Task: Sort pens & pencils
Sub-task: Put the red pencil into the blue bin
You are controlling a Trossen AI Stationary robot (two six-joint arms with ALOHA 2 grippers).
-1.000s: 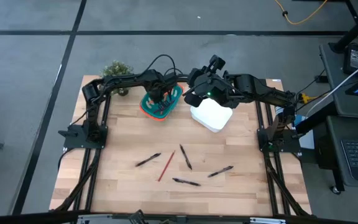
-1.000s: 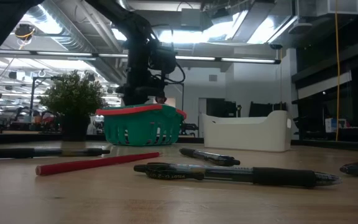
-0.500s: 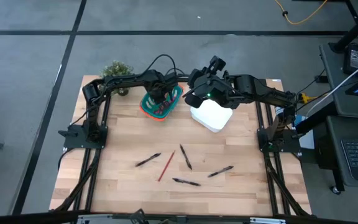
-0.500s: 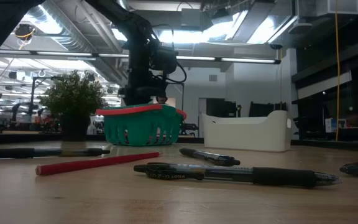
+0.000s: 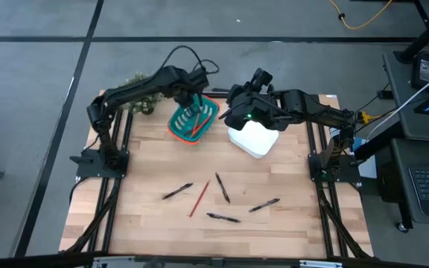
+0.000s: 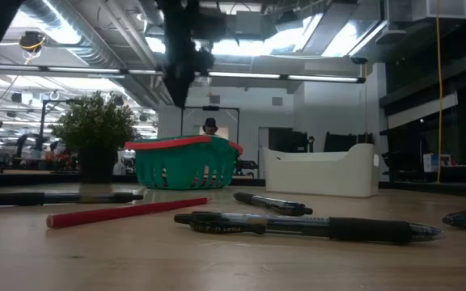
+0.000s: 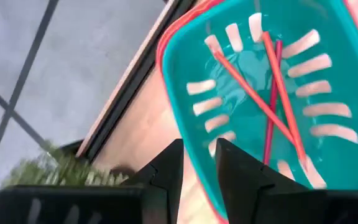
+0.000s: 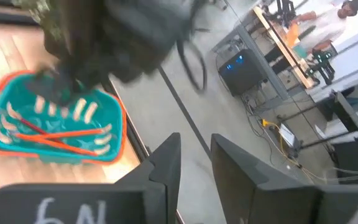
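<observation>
Three orange-red pencils (image 7: pixel 272 93) lie crossed on the floor of the teal basket with a red rim (image 5: pixel 193 121). One more pencil (image 5: pixel 199 198) and several black pens (image 5: pixel 222 187) lie flat on the wooden table near its front. They also show close up in the low view (image 6: pixel 306 227). My left gripper (image 5: pixel 193 95) hangs above the basket's far side, empty, its fingers a narrow gap apart (image 7: pixel 199 158). My right gripper (image 5: pixel 231 97) waits above the far side of the white bin (image 5: pixel 253 138), empty, also a narrow gap apart (image 8: pixel 195 155).
A small potted plant (image 5: pixel 140 83) stands at the table's far left corner, beside the basket. The basket and the white bin sit side by side along the far edge. The pens and the pencil are spread over the table's near middle.
My left gripper has risen straight up out of the basket, from just above its rim to well clear of it. The pencils in the basket, hidden under the gripper before, now show in the high view. The things on the table have not moved.
</observation>
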